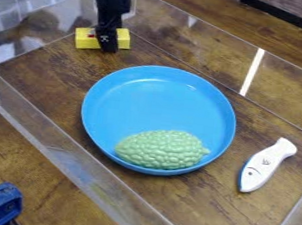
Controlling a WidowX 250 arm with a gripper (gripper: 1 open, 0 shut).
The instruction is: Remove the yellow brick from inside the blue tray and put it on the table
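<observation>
While claw (109, 42) stands closed, small yellow brick (90, 39) on table (61, 96), outside blue tray (156, 95)

Count on the bench (61, 96): one yellow brick (90, 39), one blue tray (161, 90), one green lump (162, 150), one white toy fish.
</observation>
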